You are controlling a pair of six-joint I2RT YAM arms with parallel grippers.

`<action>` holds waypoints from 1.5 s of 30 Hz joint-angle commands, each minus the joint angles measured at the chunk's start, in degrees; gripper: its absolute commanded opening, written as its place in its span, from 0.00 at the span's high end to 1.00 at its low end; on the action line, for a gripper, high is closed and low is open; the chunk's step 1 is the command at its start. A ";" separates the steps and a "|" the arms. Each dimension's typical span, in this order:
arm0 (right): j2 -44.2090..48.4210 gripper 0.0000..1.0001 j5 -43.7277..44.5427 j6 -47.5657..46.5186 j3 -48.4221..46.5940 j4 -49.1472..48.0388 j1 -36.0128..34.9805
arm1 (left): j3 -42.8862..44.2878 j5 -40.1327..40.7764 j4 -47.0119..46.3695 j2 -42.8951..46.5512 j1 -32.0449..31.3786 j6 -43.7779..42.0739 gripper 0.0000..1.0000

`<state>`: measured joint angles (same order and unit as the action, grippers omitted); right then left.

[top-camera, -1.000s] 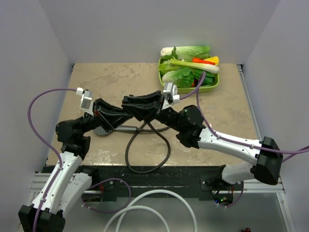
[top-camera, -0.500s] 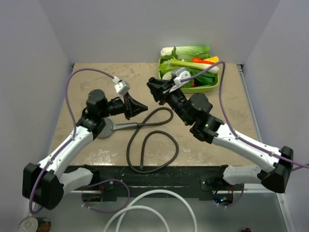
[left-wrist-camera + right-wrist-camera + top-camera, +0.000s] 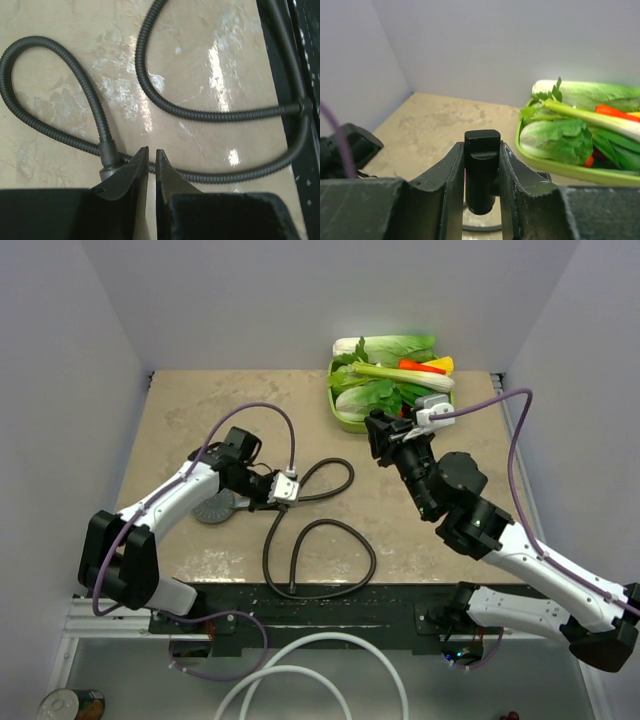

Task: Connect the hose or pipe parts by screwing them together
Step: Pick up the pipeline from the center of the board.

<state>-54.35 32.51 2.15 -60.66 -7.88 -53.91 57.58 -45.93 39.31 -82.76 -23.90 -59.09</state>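
One small black T-shaped fitting [image 3: 482, 176] upright in the right hand [image 3: 482, 149]

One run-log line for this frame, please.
left gripper: jaws shut, empty, beside hose end | right gripper: jaws shut on black fitting, off table | fitting not on hose

The top view looks down from above and behind the arms over the whole counter [image 3: 200, 410]. The left wrist view faces down, close over the hose [image 3: 141, 55]. The right wrist view looks level toward the far wall, sharing the green tray [image 3: 545, 162] with the top view
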 commanded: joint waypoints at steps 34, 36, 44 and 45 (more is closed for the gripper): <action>3.81 1.00 -1.49 8.48 6.08 2.08 3.64 | 0.16 4.27 17.65 -19.19 -16.53 -78.46 0.48; 4.25 1.00 -1.40 8.48 6.35 2.17 3.90 | -0.10 4.80 16.86 -20.24 -16.62 -78.11 0.61; 4.69 1.00 -1.75 8.57 6.70 1.99 4.60 | 4.54 7.17 0.45 -26.39 -16.53 -46.71 1.00; 4.60 1.00 -1.75 8.66 6.61 1.90 4.60 | 8.12 7.78 -3.15 -28.57 -15.66 -38.55 1.00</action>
<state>-51.20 30.68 10.09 -53.89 -3.46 -49.74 59.79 -43.31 55.59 -104.79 -40.27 -110.78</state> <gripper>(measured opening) 0.290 0.067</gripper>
